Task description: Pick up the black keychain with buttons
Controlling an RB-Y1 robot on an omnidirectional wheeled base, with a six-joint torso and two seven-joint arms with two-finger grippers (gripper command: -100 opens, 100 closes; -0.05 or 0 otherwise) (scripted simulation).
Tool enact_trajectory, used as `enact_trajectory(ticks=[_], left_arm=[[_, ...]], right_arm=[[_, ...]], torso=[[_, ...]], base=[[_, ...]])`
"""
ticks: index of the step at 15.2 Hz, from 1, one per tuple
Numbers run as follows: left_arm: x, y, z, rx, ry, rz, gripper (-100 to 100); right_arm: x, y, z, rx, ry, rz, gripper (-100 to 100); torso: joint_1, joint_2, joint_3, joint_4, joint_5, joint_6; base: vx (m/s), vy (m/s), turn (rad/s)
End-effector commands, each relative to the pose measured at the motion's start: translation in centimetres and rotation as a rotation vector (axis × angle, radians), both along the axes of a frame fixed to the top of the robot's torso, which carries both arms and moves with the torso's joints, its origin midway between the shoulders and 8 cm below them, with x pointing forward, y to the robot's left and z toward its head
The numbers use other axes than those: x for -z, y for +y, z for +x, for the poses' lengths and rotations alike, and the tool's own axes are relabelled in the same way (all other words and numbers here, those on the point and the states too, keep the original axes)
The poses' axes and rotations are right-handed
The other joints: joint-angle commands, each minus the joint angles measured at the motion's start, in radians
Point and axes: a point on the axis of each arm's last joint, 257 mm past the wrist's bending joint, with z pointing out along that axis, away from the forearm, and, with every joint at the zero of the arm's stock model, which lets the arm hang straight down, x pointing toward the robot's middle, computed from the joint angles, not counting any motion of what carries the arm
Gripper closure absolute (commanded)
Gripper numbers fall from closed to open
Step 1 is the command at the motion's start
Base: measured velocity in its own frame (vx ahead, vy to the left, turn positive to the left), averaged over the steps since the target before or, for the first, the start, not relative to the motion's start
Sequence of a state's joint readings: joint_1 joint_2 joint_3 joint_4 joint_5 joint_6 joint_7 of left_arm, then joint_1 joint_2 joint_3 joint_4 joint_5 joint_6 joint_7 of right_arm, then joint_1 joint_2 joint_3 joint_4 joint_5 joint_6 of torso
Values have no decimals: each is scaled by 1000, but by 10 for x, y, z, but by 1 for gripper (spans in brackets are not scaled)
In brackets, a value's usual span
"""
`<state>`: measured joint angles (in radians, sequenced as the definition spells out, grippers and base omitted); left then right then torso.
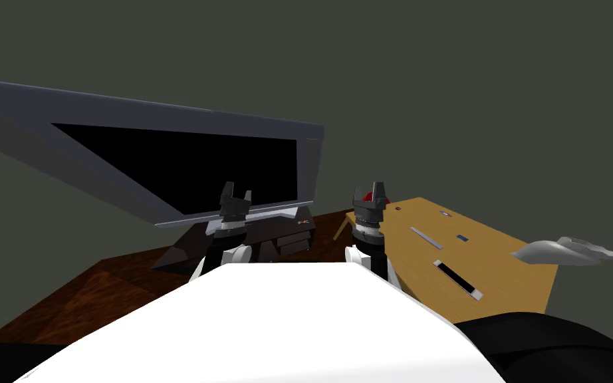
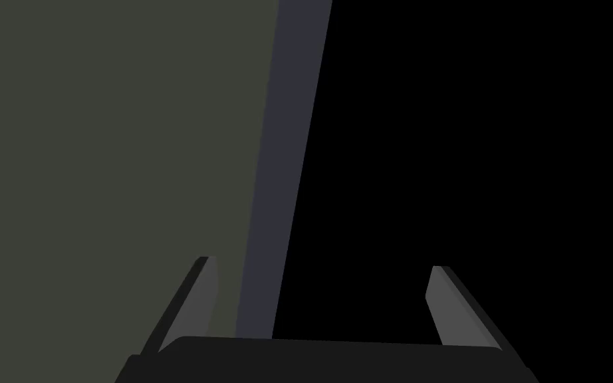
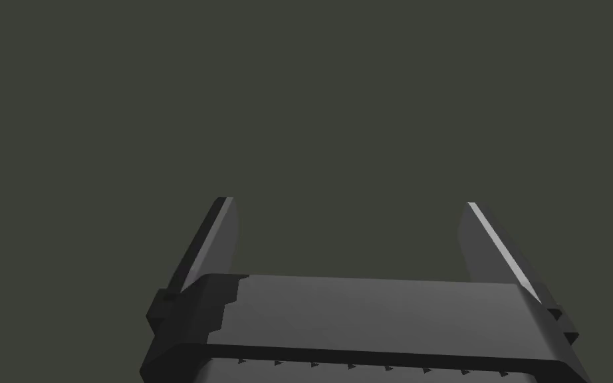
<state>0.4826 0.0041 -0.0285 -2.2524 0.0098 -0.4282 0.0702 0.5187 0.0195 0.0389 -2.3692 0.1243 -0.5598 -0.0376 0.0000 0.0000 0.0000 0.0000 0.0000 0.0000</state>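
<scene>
Head view. Both forearms rise upright, side by side. The left gripper (image 1: 237, 193) stands before the black screen (image 1: 185, 166) of a grey-framed television. The right gripper (image 1: 378, 189) stands at the far left corner of a light wooden table (image 1: 518, 279). Small things lie on the table at 3 to 5 o'clock of the right gripper and well apart from it. Among them are a black strip with a pale rim (image 1: 458, 279) and a small dark thing (image 1: 398, 209). Which one is the keychain cannot be told.

Left wrist view. The fingers (image 2: 195, 302) stand spread, and the television's grey frame (image 2: 285, 166) runs beyond them.

Right wrist view. The fingers (image 3: 219, 243) stand spread likewise.
</scene>
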Motion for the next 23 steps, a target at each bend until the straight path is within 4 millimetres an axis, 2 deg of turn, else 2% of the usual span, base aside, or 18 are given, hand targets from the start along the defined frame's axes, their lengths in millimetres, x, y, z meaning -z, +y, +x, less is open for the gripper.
enact_trajectory(ticks=[1,6,9,10,11,14,16,17,18,19,21,22,23], left_arm=[[5,-2,4,11,22,27,-100],[32,-3,27,28,134,100,-100],[42,-2,34,28,173,114,-100],[53,0,42,25,214,127,-100],[54,0,42,25,215,127,-100],[77,6,57,15,294,150,-100],[80,7,59,14,310,148,-100],[94,12,66,7,355,157,-100],[96,12,67,7,362,156,-100],[108,17,73,-1,400,164,-100],[112,18,74,-2,418,162,-100],[127,23,81,-12,464,167,-100],[130,24,82,-12,476,166,-100]], right_arm=[[0,0,0,0,0,0,0],[0,0,0,0,0,0,0],[0,0,0,0,0,0,0],[0,0,0,0,0,0,0],[0,0,0,0,0,0,0],[0,0,0,0,0,0,0],[0,0,0,0,0,0,0],[0,0,0,0,0,0,0],[0,0,0,0,0,0,0],[0,0,0,0,0,0,0],[0,0,0,0,0,0,0],[0,0,0,0,0,0,0],[0,0,0,0,0,0,0]], torso=[[0,0,0,0,0,0],[-11,2,1,0,-2,0],[-11,2,1,0,-2,0],[-10,2,1,0,-2,0],[-11,2,1,0,-2,0],[-11,2,1,0,-2,0],[-11,1,1,0,-3,0],[-9,1,0,0,-2,0],[-9,0,0,0,-2,0],[-10,0,0,0,-2,0],[-10,0,0,0,-2,0],[-8,0,0,0,-2,0],[-8,0,0,0,-2,0]], base=[[-6,-25,-18],[-33,-138,-33],[-29,-136,-26],[-34,-154,-35],[-27,-140,-19],[-19,-146,-27],[-2,-125,-9],[-6,-119,-19],[-4,-130,-16],[4,-146,-23],[5,-108,-2],[8,-110,-13],[8,-118,-9]])
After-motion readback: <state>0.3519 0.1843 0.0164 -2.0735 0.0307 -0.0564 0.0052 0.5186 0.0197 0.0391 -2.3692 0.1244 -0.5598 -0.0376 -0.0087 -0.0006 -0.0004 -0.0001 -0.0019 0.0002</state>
